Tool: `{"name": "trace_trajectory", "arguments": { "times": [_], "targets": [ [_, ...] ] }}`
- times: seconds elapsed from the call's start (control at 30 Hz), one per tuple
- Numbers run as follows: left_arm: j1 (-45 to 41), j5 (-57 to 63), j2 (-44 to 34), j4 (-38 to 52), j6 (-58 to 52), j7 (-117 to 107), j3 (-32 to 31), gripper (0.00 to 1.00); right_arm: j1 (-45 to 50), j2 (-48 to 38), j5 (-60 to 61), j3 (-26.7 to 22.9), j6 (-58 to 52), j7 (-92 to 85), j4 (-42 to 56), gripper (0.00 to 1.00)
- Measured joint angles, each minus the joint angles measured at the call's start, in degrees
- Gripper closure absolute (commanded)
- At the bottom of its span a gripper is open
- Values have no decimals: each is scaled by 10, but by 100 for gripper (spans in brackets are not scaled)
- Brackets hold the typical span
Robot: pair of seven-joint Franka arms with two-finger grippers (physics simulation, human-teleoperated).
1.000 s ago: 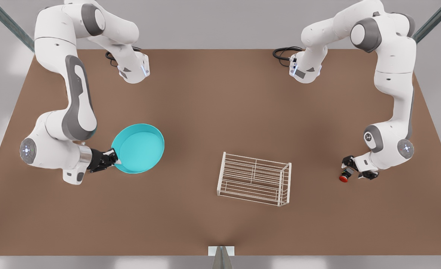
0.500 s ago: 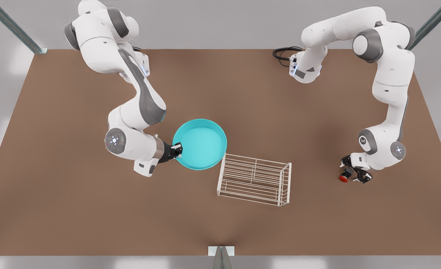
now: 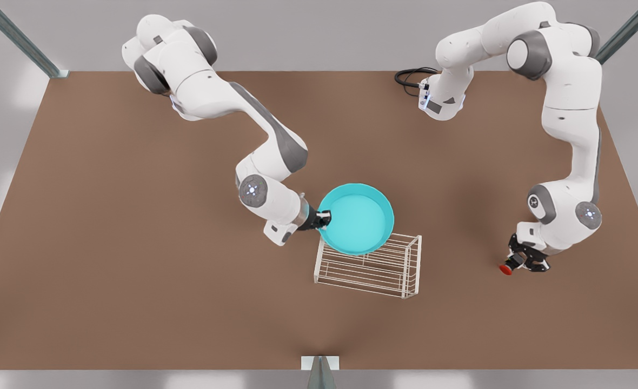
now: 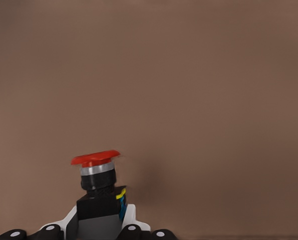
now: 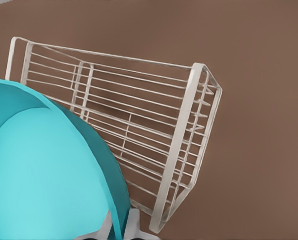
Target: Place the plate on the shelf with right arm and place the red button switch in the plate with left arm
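The turquoise plate (image 3: 358, 219) hangs over the back left part of the white wire shelf (image 3: 376, 267), overlapping its top bars. My right gripper (image 3: 324, 219) is shut on the plate's rim on the front view's left side. In the right wrist view the plate (image 5: 43, 175) sits close in front of the shelf (image 5: 143, 125), with the gripper (image 5: 119, 227) clamped on its rim. On the front view's right, my left gripper (image 3: 518, 262) is shut on the red button switch (image 3: 506, 268). The left wrist view shows the switch (image 4: 95, 159) between the fingers (image 4: 131, 222), red cap pointing away.
The brown table (image 3: 135, 281) stretches wide around the shelf. Both arm bases (image 3: 440, 102) stand at the back edge, with a black cable (image 3: 408, 78) beside one. A small grey bracket (image 3: 320, 363) sits at the middle of the front edge.
My right arm swung the plate from the front view's left across to above the shelf. My left gripper, now closed on the switch, shifted slightly toward the front edge and turned.
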Motion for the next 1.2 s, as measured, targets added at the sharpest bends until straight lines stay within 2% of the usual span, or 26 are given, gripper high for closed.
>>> {"name": "trace_trajectory", "arguments": {
  "times": [0.07,0.4,0.43,0.47,0.53,0.6,0.7,0.77,0.87,1.0,1.2],
  "targets": [
    [-20,11,-3,46,-38,-15,-2,62,14,16,0,-3,28,25,1,82],
    [-101,26,-21,161,-198,-146,-35,62,69,72,0,-50,127,117,35,79],
    [-104,26,-21,172,-213,-164,-47,62,73,75,0,-54,132,125,37,65],
    [-105,26,-21,185,-228,-184,-64,62,76,75,-1,-55,136,133,38,0],
    [-107,26,-21,204,-256,-229,-100,62,78,68,-3,-53,142,147,38,0],
    [-107,26,-21,227,-285,-278,-136,62,63,12,-7,-52,140,158,8,0],
    [-115,29,-35,272,-337,-354,-171,62,-49,-112,-26,-52,52,148,-22,0],
    [-140,34,-56,289,-370,-406,-176,62,-131,-157,-83,-57,-41,115,-22,0],
    [-190,38,-62,302,-404,-494,-203,62,-187,-169,-186,-60,-153,55,-52,0],
    [-237,41,-45,293,-410,-608,-221,62,-259,-158,-243,-61,-236,-14,-85,0],
    [-222,98,-17,263,-376,-736,-215,62,-286,-145,-265,-61,-286,-99,-85,0]
  ]
}}
